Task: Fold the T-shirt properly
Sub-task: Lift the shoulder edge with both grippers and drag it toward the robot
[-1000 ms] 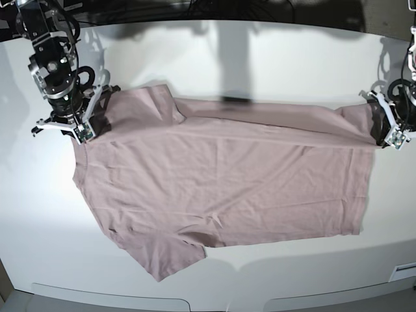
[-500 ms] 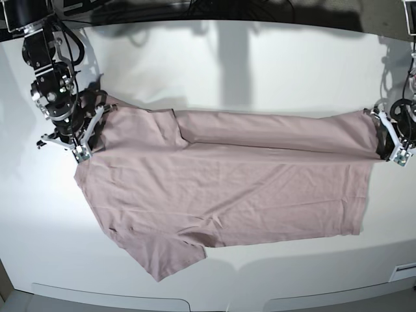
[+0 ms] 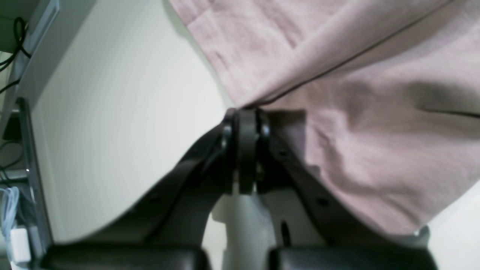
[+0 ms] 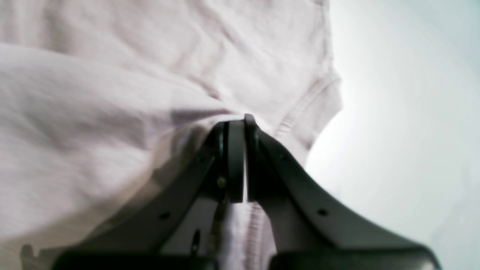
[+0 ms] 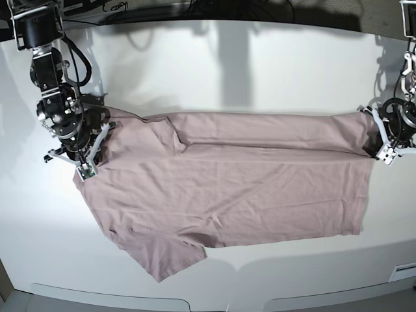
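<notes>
The dusty mauve-pink T-shirt lies flat on the white table, neck end at the left, hem at the right. Its far long edge is folded over as a strip. My right gripper is shut on the shirt at the neck end. In the right wrist view the gripper pinches cloth beside the ribbed neckline. My left gripper is shut on the hem corner. In the left wrist view the gripper clamps a fold of the shirt.
The near sleeve hangs toward the table's front edge. Dark cables and mounts run along the back edge. In the left wrist view the table edge and cables show at the left.
Both grippers have moved toward the front with the shirt's far edge. The folded strip has shifted nearer and lies flatter and straighter across the body.
</notes>
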Robot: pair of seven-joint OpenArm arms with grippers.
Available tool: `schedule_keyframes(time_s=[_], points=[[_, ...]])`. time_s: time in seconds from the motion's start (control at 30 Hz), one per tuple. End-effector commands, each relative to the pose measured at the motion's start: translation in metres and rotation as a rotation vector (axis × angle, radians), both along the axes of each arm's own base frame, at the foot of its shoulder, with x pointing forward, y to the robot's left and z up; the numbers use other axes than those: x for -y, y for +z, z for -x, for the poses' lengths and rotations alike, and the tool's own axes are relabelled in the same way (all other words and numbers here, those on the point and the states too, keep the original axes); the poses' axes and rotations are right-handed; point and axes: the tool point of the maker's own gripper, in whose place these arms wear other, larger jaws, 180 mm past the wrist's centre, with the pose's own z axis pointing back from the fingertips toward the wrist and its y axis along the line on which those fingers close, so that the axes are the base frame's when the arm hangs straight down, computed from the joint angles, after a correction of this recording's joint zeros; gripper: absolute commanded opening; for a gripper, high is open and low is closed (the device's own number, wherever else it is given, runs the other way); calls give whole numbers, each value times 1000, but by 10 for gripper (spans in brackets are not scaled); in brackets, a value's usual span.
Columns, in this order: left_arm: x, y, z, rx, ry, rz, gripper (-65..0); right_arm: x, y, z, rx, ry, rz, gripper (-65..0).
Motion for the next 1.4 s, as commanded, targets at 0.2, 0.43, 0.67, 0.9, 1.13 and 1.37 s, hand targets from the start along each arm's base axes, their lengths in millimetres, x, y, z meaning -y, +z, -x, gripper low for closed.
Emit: schedule_keyframes(time_s=[0.2,0.43,0.67,0.9,1.13,1.37], points=[[-9,19,-12,60,6,-18,-523,8,17,-12,49,-7,14,-641],[-24,9,-4,-18,59,-64,-362,16,21,-13,55,-24,20,-376],[-49,39,-8,-4,200,163,-362,38,55,-21,125,-138,-92,-376],[-29,55,-13,-4,268,451,-474,8,83,-22,97,-93,-344,-483],[20,33,-13,-38,271,571,-650,-23,68,-18,48,-94,-438,-650],[38,15,-14,-24,345,604,-650,-52,51,-12,-5,-104,-504,-650]])
